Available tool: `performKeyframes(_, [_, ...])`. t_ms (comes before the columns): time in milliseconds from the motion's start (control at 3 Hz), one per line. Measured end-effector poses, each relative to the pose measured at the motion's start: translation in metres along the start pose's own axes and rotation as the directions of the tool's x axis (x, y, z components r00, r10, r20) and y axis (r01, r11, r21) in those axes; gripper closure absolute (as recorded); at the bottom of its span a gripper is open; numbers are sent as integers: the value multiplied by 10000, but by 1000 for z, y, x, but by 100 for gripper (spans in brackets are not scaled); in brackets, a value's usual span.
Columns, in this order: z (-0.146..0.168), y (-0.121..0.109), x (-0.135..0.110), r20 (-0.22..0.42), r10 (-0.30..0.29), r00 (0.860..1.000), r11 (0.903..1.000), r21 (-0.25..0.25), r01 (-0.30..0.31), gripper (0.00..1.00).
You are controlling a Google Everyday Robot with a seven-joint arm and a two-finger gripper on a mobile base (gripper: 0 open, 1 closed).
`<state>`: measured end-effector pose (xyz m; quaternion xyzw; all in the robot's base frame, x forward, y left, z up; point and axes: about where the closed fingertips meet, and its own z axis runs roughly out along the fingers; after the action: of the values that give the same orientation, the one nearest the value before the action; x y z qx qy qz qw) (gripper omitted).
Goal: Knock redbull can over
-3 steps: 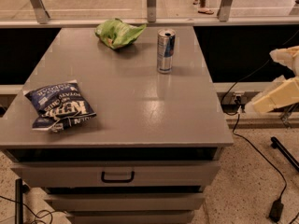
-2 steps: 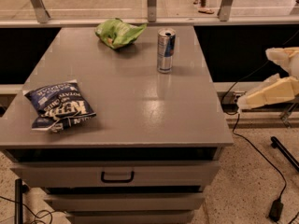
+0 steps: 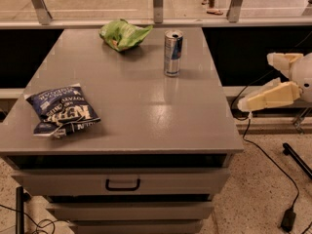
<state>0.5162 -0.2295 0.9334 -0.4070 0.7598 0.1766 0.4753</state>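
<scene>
The redbull can stands upright on the grey table, toward its far right side, silver and blue with a silver top. My gripper is at the right edge of the view, off the table's right side and lower right of the can. Its two cream fingers point left toward the table and stand apart, open and empty. The can is well clear of the gripper.
A green chip bag lies at the table's far edge, left of the can. A dark blue chip bag lies at the front left. Drawers sit below the tabletop. A black cable runs over the floor at right.
My gripper has moved left, closer to the table's right edge. The can and both bags have not moved.
</scene>
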Motion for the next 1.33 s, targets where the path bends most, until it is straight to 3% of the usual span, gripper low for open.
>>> performKeyframes(667, [45,-13,-11,939,332,9950,9984,429,-374,0])
performKeyframes(1333, [115,-33,-7,1680,734,9831,9971,90,-760,0])
